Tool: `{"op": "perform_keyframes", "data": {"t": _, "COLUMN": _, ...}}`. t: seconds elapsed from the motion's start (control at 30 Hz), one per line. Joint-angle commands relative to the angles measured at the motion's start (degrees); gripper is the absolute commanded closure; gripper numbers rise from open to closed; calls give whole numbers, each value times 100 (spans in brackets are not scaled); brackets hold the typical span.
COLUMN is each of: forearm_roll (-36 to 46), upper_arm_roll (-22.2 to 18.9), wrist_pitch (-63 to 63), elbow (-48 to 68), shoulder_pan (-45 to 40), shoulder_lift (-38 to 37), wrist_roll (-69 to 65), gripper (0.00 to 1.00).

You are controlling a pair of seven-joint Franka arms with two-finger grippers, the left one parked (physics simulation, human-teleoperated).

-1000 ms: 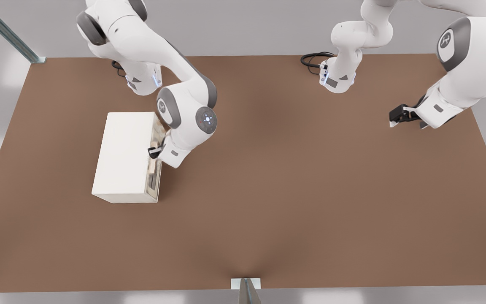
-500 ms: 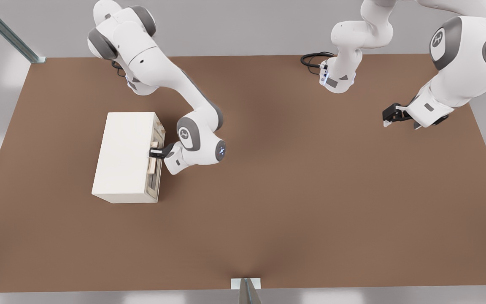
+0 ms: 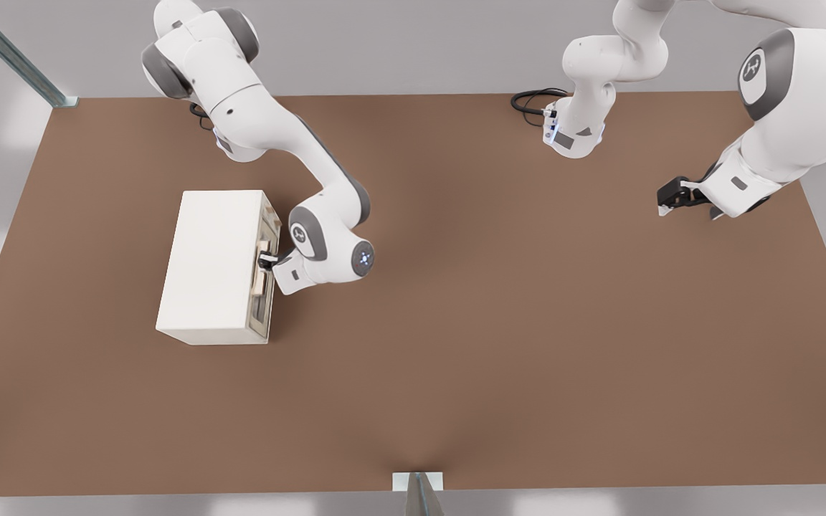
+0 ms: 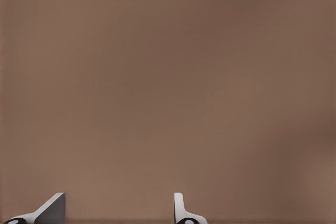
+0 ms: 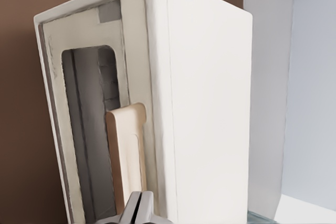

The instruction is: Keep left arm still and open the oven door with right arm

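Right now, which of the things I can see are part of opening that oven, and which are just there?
Part of the job:
- cream front oven door, shut
- pale wooden bar handle
- right arm's black claw, at the handle
- cream-white box oven

Just there:
- brown table
- black cable coil
- metal rail

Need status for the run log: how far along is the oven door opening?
Done: the right arm's gripper has reached the wooden handle on the oven door.
In hand: the fingers look pressed together at the handle's end; a firm hold on it cannot be confirmed.
Left: the whole pull. The door sits flush in the oven front, unopened.
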Motion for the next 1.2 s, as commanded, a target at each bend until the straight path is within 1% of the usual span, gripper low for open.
{"op": "perform_keyframes", "data": {"t": 0.0, "forearm_roll": -4, "upper_arm_roll": -2, "wrist_pitch": 79, "elbow": -12, "shoulder_pan": -24, "shoulder_lift": 4, "wrist_roll": 931, "gripper": 79}}
{"op": "perform_keyframes", "data": {"t": 0.37, "forearm_roll": 5, "upper_arm_roll": -2, "wrist_pitch": 87, "elbow": -3, "shoulder_pan": -59, "shoulder_lift": 74, "wrist_roll": 913, "gripper": 79}}
{"op": "perform_keyframes", "data": {"t": 0.47, "forearm_roll": 101, "upper_arm_roll": -2, "wrist_pitch": 96, "elbow": 181, "shoulder_pan": -24, "shoulder_lift": 83, "wrist_roll": 957, "gripper": 79}}
{"op": "perform_keyframes", "data": {"t": 0.5, "forearm_roll": 567, "upper_arm_roll": -2, "wrist_pitch": 26, "elbow": 805, "shoulder_pan": 213, "shoulder_lift": 328, "wrist_roll": 992, "gripper": 79}}
{"op": "perform_keyframes", "data": {"t": 0.57, "forearm_roll": 1147, "upper_arm_roll": 7, "wrist_pitch": -27, "elbow": 2167, "shoulder_pan": 627, "shoulder_lift": 1023, "wrist_roll": 1844, "gripper": 79}}
{"op": "perform_keyframes", "data": {"t": 0.6, "forearm_roll": 1340, "upper_arm_roll": 7, "wrist_pitch": 43, "elbow": 2607, "shoulder_pan": 697, "shoulder_lift": 1217, "wrist_roll": 2091, "gripper": 79}}
{"op": "perform_keyframes", "data": {"t": 0.63, "forearm_roll": 1499, "upper_arm_roll": -2, "wrist_pitch": 52, "elbow": 2616, "shoulder_pan": 600, "shoulder_lift": 1173, "wrist_roll": 1881, "gripper": 79}}
{"op": "perform_keyframes", "data": {"t": 0.67, "forearm_roll": 1586, "upper_arm_roll": -19, "wrist_pitch": 8, "elbow": 2616, "shoulder_pan": 346, "shoulder_lift": 1076, "wrist_roll": 687, "gripper": 46}}
{"op": "perform_keyframes", "data": {"t": 0.7, "forearm_roll": 1973, "upper_arm_roll": 7, "wrist_pitch": 61, "elbow": 2625, "shoulder_pan": -41, "shoulder_lift": 927, "wrist_roll": -35, "gripper": 0}}
{"op": "perform_keyframes", "data": {"t": 0.77, "forearm_roll": 2359, "upper_arm_roll": -2, "wrist_pitch": 166, "elbow": 2713, "shoulder_pan": -576, "shoulder_lift": 585, "wrist_roll": -1958, "gripper": 0}}
{"op": "perform_keyframes", "data": {"t": 0.8, "forearm_roll": 2641, "upper_arm_roll": -2, "wrist_pitch": 193, "elbow": 2731, "shoulder_pan": -1024, "shoulder_lift": 269, "wrist_roll": -2864, "gripper": 0}}
{"op": "perform_keyframes", "data": {"t": 0.83, "forearm_roll": 2738, "upper_arm_roll": 7, "wrist_pitch": 280, "elbow": 2389, "shoulder_pan": -1569, "shoulder_lift": -302, "wrist_roll": -3803, "gripper": 0}}
{"op": "perform_keyframes", "data": {"t": 0.87, "forearm_roll": 2826, "upper_arm_roll": 25, "wrist_pitch": 779, "elbow": 1442, "shoulder_pan": -2044, "shoulder_lift": -1153, "wrist_roll": -4516, "gripper": 0}}
{"op": "perform_keyframes", "data": {"t": 0.9, "forearm_roll": 2844, "upper_arm_roll": 174, "wrist_pitch": 1001, "elbow": 946, "shoulder_pan": -2493, "shoulder_lift": -1745, "wrist_roll": -5212, "gripper": 0}}
{"op": "perform_keyframes", "data": {"t": 0.97, "forearm_roll": 2782, "upper_arm_roll": 113, "wrist_pitch": 993, "elbow": 1192, "shoulder_pan": -2652, "shoulder_lift": -1763, "wrist_roll": -5836, "gripper": 0}}
{"op": "perform_keyframes", "data": {"t": 1.0, "forearm_roll": 2826, "upper_arm_roll": -1, "wrist_pitch": 993, "elbow": 1201, "shoulder_pan": -2617, "shoulder_lift": -1885, "wrist_roll": -5837, "gripper": 0}}
{"op": "perform_keyframes", "data": {"t": 1.03, "forearm_roll": 2844, "upper_arm_roll": -37, "wrist_pitch": 1010, "elbow": 1210, "shoulder_pan": -2792, "shoulder_lift": -1895, "wrist_roll": -5837, "gripper": 0}}
{"op": "perform_keyframes", "data": {"t": 1.17, "forearm_roll": 2764, "upper_arm_roll": -46, "wrist_pitch": 913, "elbow": 1482, "shoulder_pan": -2783, "shoulder_lift": -1789, "wrist_roll": -5749, "gripper": 0}}
